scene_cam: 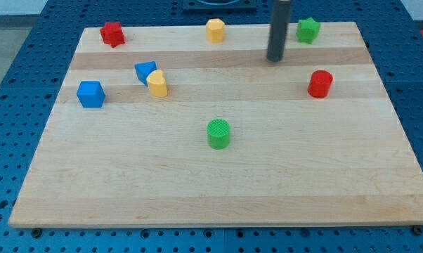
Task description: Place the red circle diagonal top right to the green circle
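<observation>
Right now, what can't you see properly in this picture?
- Camera view: the top of my rod is cut off by the view's top edge; only my tip end shows.
- Blue triangle-like block: the yellow block covers part of it.
- Red block and green block at the top: too small to name their shapes.

Only the rod of the arm shows: a straight, smooth cylinder, dark grey to nearly black, with a faint lighter sheen running down its length on the view's left side. It keeps an even thickness from where the view's top edge cuts it off down to my tip point(275, 60), which ends flat and blunt, with a slightly darker band around the very bottom. No cables, screws, markings or joints can be made out on the visible stretch, and the rest of the arm lies outside the view.
</observation>
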Robot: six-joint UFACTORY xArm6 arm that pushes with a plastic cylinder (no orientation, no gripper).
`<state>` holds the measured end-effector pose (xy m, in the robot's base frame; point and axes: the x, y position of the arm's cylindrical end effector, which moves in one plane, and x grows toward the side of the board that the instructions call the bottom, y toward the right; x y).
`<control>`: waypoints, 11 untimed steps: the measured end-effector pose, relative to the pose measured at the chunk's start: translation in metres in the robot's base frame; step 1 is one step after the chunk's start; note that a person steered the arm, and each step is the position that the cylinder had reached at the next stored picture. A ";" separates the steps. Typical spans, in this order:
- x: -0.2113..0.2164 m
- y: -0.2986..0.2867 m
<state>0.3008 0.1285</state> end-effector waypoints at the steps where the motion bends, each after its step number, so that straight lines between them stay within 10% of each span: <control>1: 0.010 0.042; 11: 0.102 0.006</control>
